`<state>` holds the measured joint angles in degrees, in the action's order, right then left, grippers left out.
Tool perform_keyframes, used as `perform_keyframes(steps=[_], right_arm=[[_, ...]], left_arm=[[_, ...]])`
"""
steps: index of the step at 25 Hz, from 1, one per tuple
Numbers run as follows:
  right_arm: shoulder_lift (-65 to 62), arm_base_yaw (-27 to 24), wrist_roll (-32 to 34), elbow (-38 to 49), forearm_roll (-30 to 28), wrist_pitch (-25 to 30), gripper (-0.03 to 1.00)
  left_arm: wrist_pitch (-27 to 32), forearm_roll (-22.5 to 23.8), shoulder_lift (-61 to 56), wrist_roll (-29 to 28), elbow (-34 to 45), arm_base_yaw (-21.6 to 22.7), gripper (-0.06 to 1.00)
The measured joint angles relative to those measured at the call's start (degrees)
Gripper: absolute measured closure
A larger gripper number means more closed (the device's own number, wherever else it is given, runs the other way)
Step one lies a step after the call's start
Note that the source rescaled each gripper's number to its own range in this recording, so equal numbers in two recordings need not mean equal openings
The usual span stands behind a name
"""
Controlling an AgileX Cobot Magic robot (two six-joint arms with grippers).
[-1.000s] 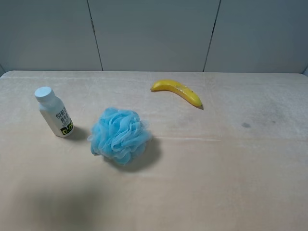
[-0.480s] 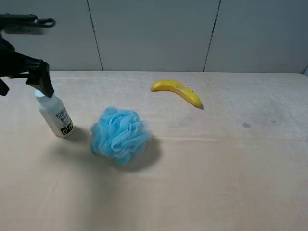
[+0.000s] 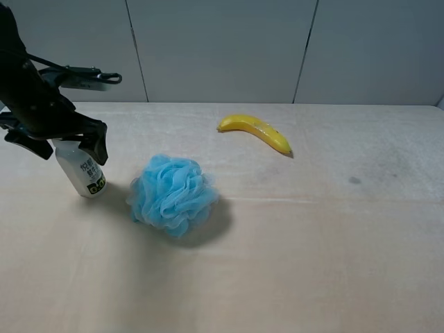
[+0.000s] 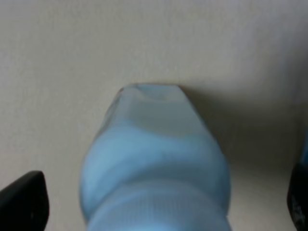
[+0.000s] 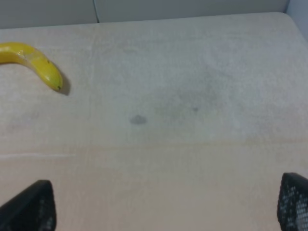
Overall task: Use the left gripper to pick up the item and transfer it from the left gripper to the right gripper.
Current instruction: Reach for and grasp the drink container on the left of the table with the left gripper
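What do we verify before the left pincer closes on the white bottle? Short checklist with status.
1. Left pincer open: ok, jaws stand wide.
2. Bottle between the jaws: ok, one jaw on each side in the left wrist view.
3. Bottle standing on the table: ok.
4. Grip height, cap or body: jaws at the cap and shoulder.
5. Blue puff apart from bottle and jaws: ok.
6. Right pincer open for the handover: ok, nothing between its jaws.
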<state>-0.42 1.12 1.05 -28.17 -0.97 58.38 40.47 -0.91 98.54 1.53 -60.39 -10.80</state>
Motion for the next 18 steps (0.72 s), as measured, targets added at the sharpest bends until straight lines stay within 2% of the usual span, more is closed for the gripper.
perform_keyframes(steps=[4,6,7,9,10,11,12,13,18], right_arm=[[0.0,0.0,0.0,0.0,0.0,0.0,-0.03],[0.0,0.0,0.0,0.0,0.0,0.0,-0.03],[0.0,0.0,0.0,0.0,0.0,0.0,-0.03],[0.0,0.0,0.0,0.0,0.0,0.0,-0.03],[0.0,0.0,0.0,0.0,0.0,0.0,-0.03],[0.0,0.0,0.0,0.0,0.0,0.0,-0.03],[0.0,0.0,0.0,0.0,0.0,0.0,-0.03],[0.0,0.0,0.0,0.0,0.0,0.0,-0.03],[0.0,0.0,0.0,0.0,0.0,0.0,-0.03]], left_arm=[[-1.36,0.0,0.97,2.1,0.0,0.0,-0.05],[-1.79,0.0,0.97,2.78,-0.1,0.0,-0.01],[-1.93,0.0,0.97,2.97,-0.11,0.0,0.06],[-2.05,0.0,0.97,3.82,-0.11,0.0,0.3],[-2.12,0.0,0.97,4.25,-0.11,0.0,0.52],[-2.27,0.14,0.97,4.39,-0.11,0.0,0.8],[-2.34,0.23,0.97,4.63,-0.11,0.0,0.94],[-2.34,0.17,0.97,4.64,-0.11,0.0,0.91],[-2.29,0.17,0.97,4.82,-0.11,0.0,0.91]])
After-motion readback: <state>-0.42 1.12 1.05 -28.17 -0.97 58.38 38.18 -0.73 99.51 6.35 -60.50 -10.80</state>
